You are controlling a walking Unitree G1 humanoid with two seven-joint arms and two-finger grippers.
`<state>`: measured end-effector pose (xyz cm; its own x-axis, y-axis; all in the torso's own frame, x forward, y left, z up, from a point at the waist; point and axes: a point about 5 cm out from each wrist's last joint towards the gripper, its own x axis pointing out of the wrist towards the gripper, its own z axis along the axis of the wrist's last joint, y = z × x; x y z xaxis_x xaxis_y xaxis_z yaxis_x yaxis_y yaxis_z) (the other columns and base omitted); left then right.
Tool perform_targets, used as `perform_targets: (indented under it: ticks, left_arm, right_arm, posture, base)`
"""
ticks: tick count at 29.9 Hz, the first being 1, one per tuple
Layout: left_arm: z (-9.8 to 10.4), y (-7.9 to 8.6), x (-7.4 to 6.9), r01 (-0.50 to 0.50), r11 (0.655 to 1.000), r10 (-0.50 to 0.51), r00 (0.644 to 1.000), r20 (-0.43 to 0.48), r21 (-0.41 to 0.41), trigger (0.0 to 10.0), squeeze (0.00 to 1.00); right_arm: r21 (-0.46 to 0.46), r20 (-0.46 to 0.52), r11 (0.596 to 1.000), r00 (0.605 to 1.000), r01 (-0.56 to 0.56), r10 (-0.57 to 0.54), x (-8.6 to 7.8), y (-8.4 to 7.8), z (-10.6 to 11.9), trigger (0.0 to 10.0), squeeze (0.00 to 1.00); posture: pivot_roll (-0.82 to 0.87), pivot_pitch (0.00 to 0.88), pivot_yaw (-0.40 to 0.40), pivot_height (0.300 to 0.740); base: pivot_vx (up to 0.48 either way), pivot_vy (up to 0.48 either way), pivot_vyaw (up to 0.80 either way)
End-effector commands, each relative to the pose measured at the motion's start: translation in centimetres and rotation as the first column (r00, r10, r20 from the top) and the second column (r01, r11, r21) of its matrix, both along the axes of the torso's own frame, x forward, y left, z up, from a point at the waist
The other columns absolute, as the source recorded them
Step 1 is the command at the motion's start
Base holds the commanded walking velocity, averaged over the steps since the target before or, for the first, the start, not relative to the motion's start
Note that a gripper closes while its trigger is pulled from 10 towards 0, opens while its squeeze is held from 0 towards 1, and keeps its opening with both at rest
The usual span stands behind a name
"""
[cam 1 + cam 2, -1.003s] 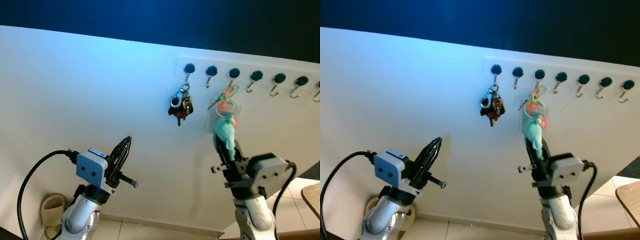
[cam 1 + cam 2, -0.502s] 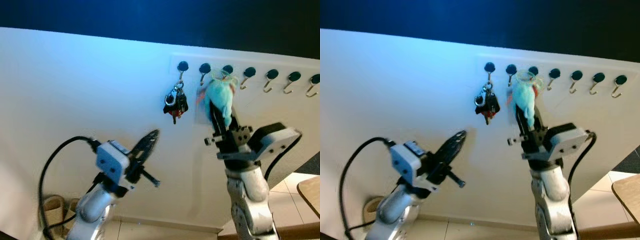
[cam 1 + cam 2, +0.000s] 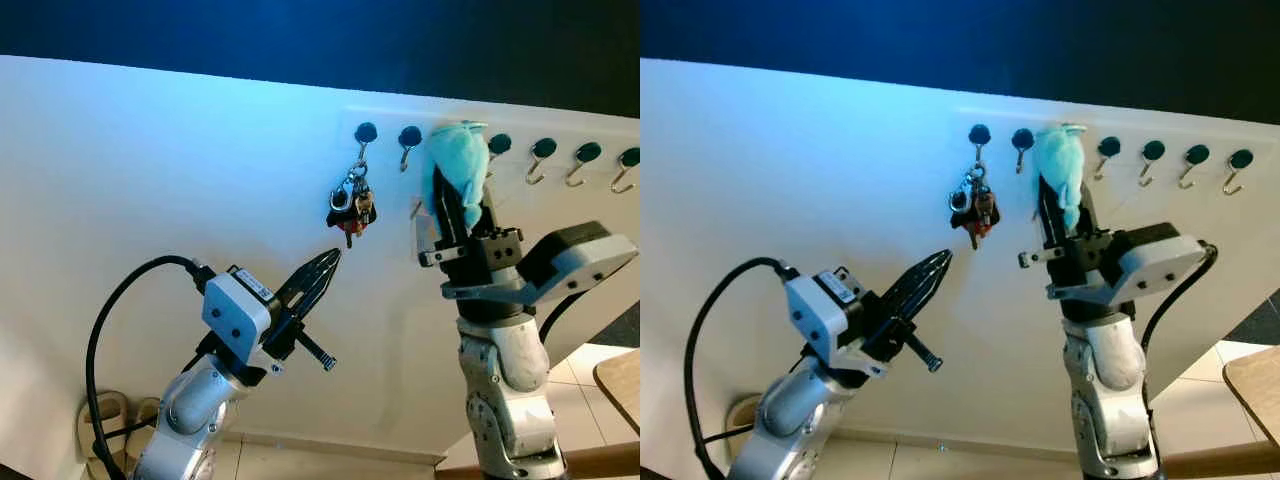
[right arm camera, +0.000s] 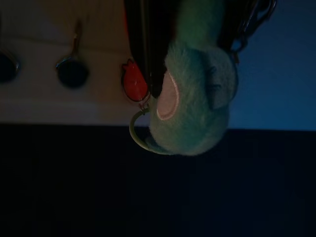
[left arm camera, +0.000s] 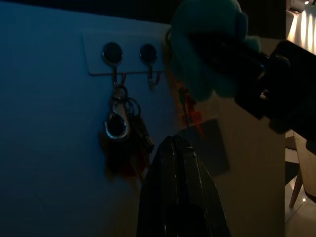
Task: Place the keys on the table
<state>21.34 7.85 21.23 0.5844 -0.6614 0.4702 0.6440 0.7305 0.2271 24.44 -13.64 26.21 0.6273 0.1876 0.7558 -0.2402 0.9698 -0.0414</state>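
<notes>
**Gripping the plush keyring at the hook rail**

Holding a turquoise plush keyring [image 3: 458, 165], the right gripper [image 3: 462, 210] stands raised against the white wall [image 3: 150, 180], level with the hook rail [image 3: 560, 160]. Its two black fingers are clamped on the plush, which bulges above the fingertips and covers the third hook position from the left. In the right wrist view the plush [image 4: 195, 98] sits pressed between the fingers, with a pale green ring [image 4: 136, 133] and a small red tag [image 4: 133, 84] just beside it. Whether the ring is on a hook or free of it cannot be told.

A second bunch of keys [image 3: 350, 205], dark with a silver clasp, hangs from the leftmost hook [image 3: 365, 135], apart from both grippers. The next hook [image 3: 408, 137] to its right carries nothing. Further hooks run along the rail towards the right.

The left gripper [image 3: 318, 277] is lifted in front of the wall, below and to the left of the hanging bunch, pointing up towards it. Its fingers [image 5: 175, 187] lie together, holding nothing. The left wrist view shows the hanging bunch [image 5: 123, 128] directly beyond the fingertips.

A wooden table edge [image 3: 620, 385] shows at lower right. Light-coloured shoes [image 3: 110, 415] rest on the floor by the wall at lower left.
</notes>
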Motion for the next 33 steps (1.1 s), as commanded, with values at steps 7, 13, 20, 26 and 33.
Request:
perform_targets:
  ticks: [7, 13, 20, 26, 33]
  left_arm:
    - [0.2, -0.4, -0.2, 0.026, 1.000, -0.026, 1.000, -0.005, 0.000, 10.0, 0.00]
    - [0.3, -0.4, -0.2, 0.026, 1.000, -0.026, 1.000, -0.006, 0.001, 10.0, 0.00]
    - [0.4, 0.0, -0.1, -0.014, 1.000, 0.014, 1.000, -0.006, -0.017, 10.0, 0.00]
    - [0.4, 0.6, 0.2, -0.046, 0.998, 0.045, 0.999, -0.012, -0.032, 10.0, 0.00]
    - [0.0, 0.8, 0.2, -0.059, 0.998, 0.057, 0.998, -0.029, -0.040, 10.0, 0.00]
  right_arm:
    - [0.018, 0.089, 1.000, 0.996, 0.008, -0.009, -0.4, -0.3, 2.9, 0.0, 0.00]
    - [0.029, 0.127, 1.000, 0.992, 0.006, -0.009, -0.3, -0.3, 4.2, 0.0, 0.00]
    - [0.052, 0.122, 0.998, 0.992, 0.018, -0.024, -0.2, -0.8, 4.5, 0.0, 0.00]
    - [0.213, 0.033, 0.965, 0.986, 0.153, -0.164, 0.8, -4.8, 4.0, 0.0, 0.00]
    - [0.200, 0.038, 0.926, 0.942, 0.319, -0.333, 0.8, -8.9, 4.4, 0.0, 0.00]
  posture:
    - [0.07, 0.071, -0.061, 0.740]
    - [0.07, 0.069, -0.063, 0.740]
    - [0.07, 0.070, -0.062, 0.740]
    - [0.07, 0.071, -0.056, 0.740]
    - [0.06, 0.070, -0.056, 0.740]
  base:
    - [0.000, 0.000, 0.00]
    - [0.000, 0.000, 0.00]
    - [0.000, 0.000, 0.00]
    - [0.000, 0.000, 0.00]
    - [0.000, 0.000, 0.00]
